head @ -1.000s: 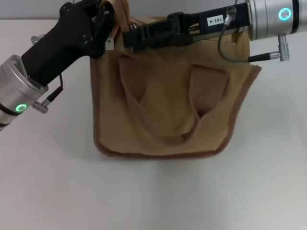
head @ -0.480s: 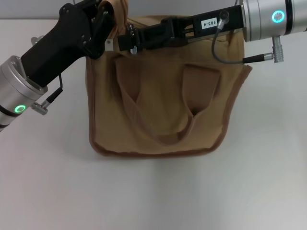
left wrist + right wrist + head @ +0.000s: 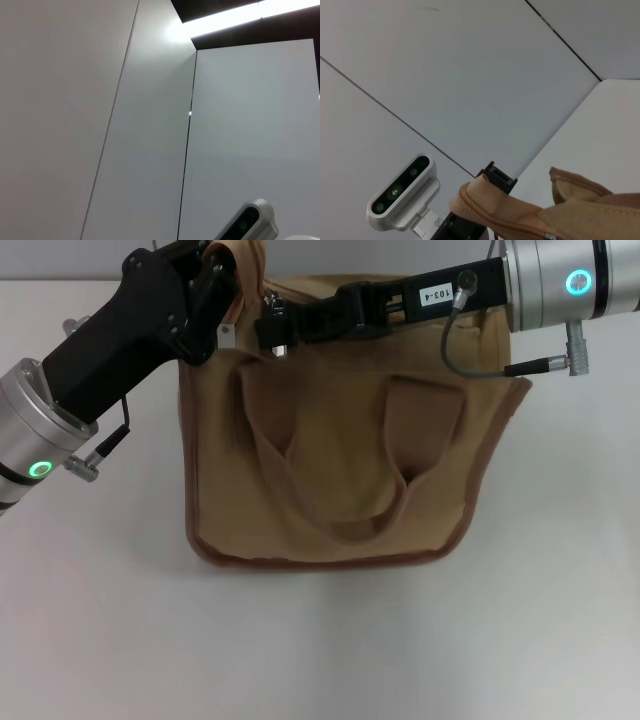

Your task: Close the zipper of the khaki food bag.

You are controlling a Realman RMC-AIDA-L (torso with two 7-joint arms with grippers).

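Since a second ago, your right gripper [image 3: 272, 328] has dipped slightly at the same spot on the bag's top, and the bag [image 3: 340, 455] has barely moved. That gripper now sits at the bag's far top edge, close to the top left corner, with its fingers pressed down on the zipper [image 3: 492, 220] line; you cannot tell from the head view whether they are clamped on the slider or just resting there. Its black body and silver wrist reach in from the table's far right.

Your left gripper [image 3: 222, 280] stays clenched on the bag's top left corner, pinching a bunched fold of tan fabric that sticks up above its fingers. Its arm runs down toward the table's left edge.

Look at the right wrist view: you see the puckered end of the bag lifted up, with zipper teeth running along the fold, held by the left gripper's dark fingers.

Your bag is held up by its top over the white table [image 3: 320, 640] near its far edge, its two handles [image 3: 330, 465] flopped on the front panel, brown piping along the near edge.
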